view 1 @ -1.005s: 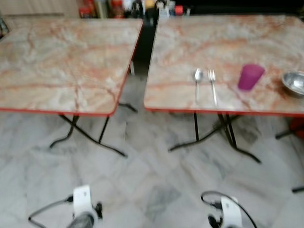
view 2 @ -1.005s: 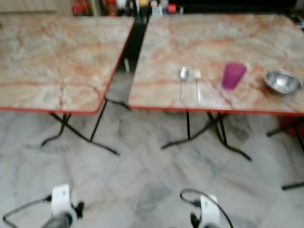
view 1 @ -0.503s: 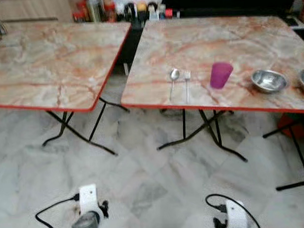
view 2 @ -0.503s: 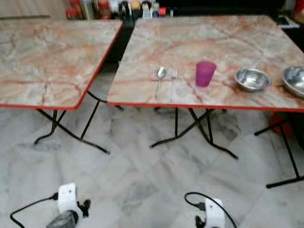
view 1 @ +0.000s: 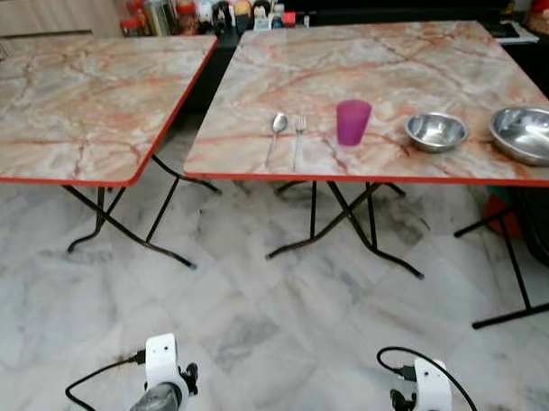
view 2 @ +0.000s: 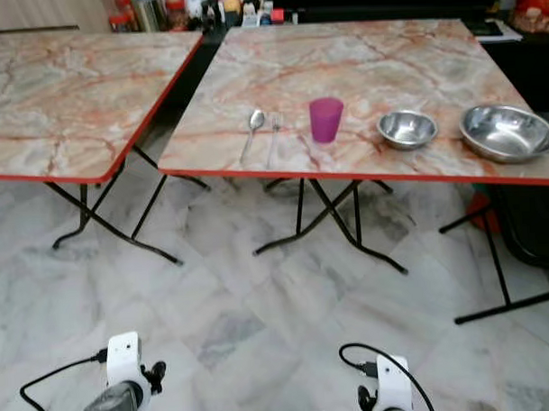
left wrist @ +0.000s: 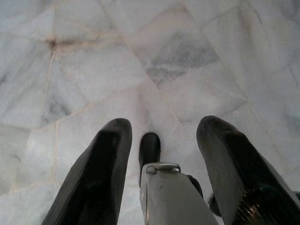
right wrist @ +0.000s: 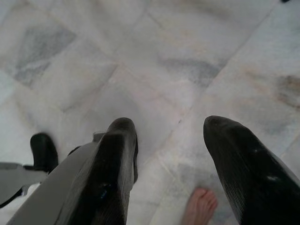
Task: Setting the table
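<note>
Both arms hang low over the grey-veined marble floor [view 1: 261, 332], well short of the work area. The left pincer [left wrist: 161, 140] has its two black fingers spread wide with nothing between them; the right pincer [right wrist: 171, 136] is likewise spread wide and empty. A person's bare toes [right wrist: 200, 206] show on the floor beside the right pincer.

The items to be set lie on the right-hand square marble-patterned tabletop with red edging [view 1: 378, 67], in a row near its front edge. From the robot's left: a slim metal spoon [view 1: 276, 135], a metal fork [view 1: 298, 140] just beside it and parallel, an upright translucent purple plastic cup [view 1: 353, 122], a small round steel bowl [view 1: 435, 130], and a larger shallow steel bowl [view 1: 525, 134] near the right edge. A second, similar tabletop [view 1: 81, 86] stands to the left, apart from the first.

Handling assessment:
- Spoon and fork: probably light, stiff and lying flat, hence hard to get under. Take each across the mid-handle.
- Cup: probably light, slightly yielding and easily tipped. Close on the side wall at mid-height with modest force.
- Bowls: rigid, with smooth polished walls likely to slip. Pinch the rim, one finger inside and one outside.
</note>
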Available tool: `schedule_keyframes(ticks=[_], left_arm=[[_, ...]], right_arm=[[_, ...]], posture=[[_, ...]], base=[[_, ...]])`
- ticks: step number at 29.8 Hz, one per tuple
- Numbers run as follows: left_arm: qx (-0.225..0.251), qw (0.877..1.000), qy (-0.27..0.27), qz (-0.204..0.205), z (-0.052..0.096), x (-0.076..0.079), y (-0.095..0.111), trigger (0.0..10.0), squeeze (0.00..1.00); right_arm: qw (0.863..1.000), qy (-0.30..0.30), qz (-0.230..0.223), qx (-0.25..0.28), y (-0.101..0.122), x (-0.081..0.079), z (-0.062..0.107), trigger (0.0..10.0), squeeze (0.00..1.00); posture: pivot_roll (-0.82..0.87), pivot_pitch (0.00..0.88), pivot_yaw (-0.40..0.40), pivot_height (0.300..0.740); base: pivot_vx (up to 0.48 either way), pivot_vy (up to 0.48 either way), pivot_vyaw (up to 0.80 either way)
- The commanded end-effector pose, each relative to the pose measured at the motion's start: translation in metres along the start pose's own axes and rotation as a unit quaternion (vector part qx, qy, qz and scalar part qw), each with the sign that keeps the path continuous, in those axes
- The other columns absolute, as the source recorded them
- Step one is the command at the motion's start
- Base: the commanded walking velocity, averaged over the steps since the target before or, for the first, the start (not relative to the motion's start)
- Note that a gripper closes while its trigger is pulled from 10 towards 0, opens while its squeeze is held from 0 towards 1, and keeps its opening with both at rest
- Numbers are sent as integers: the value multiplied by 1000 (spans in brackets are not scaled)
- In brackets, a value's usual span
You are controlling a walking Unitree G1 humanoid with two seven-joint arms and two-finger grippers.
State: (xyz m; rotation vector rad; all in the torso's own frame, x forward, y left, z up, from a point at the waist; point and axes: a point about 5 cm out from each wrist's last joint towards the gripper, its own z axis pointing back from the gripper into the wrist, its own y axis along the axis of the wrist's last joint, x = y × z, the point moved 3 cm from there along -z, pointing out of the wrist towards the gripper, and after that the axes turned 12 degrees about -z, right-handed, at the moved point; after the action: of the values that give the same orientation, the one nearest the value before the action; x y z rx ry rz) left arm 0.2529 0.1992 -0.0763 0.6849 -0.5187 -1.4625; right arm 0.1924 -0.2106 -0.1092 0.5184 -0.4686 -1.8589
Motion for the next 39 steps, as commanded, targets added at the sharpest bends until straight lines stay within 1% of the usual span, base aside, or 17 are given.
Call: schedule_keyframes(ticks=[1,3,13,18,22,39], left_arm=[[-5,1000,11,-2,1,-9,-2,10000,0],[-5,1000,11,-1,1,-9,-2,10000,0],[-11,1000,4,-4,1,-9,-5,10000,0],[-12,1000,0,-7,1,-8,-7,10000,0],[-13,1000,-4,-7,1,-6,-7,10000,0],[-14,1000,-10,-10,1,-4,-7,10000,0]], right_arm=[[1000,7,-6,-6,-3,-7,-1,10000,0],[1000,7,-6,-6,-3,-7,-1,10000,0],[1000,7,-9,-10,-5,-7,-1,10000,0],[1000,7,-8,-10,-5,-7,0,10000,0],[1000,8,-5,-7,-6,-8,0,10000,0],[1000,8,-8,-4,-4,-11,-1,10000,0]], posture=[[-75,133,18,711],[-75,133,18,711],[-78,112,23,711],[-79,107,22,711],[-78,102,24,711],[-75,119,30,711]], base=[[0,0,0],[0,0,0],[305,0,0],[305,0,-589],[312,0,0],[317,0,0]])
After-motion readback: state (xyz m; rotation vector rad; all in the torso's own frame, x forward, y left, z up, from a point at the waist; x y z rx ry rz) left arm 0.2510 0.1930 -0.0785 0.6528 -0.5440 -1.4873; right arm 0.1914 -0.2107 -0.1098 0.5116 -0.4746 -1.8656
